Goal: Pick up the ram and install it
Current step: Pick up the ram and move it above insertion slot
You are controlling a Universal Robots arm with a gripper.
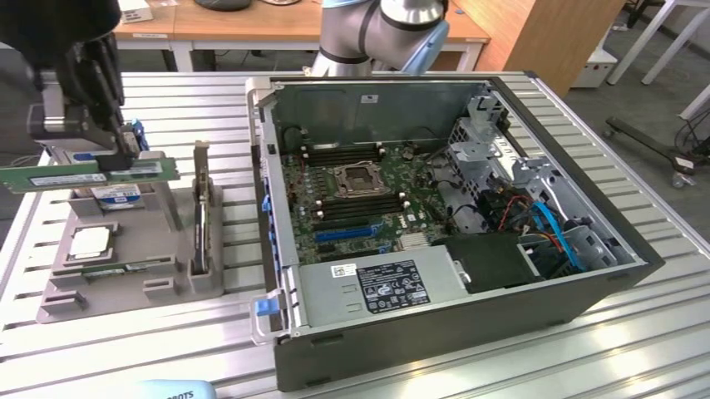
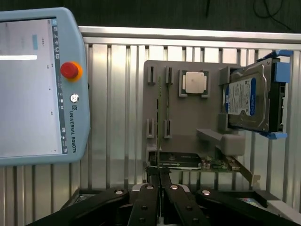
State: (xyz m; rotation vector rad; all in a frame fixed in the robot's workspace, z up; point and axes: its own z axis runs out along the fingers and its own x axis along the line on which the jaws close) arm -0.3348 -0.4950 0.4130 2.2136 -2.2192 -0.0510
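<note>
Pickup looks done: jaws clamp the long thin green ram stick, held over the grey parts tray at nine o'clock from the open black computer case. Installing calls for aligning it above a motherboard memory slot.

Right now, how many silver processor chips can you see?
1. The processor chip lies flat on the grey tray, on the exterior view's left of the computer case. The motherboard socket looks empty; others may be hidden.

Free: bare desk strip between grey fixture and computer case; air between claw and open case top. Obstacles: upright card on fixture, drive cage, cables.
</note>
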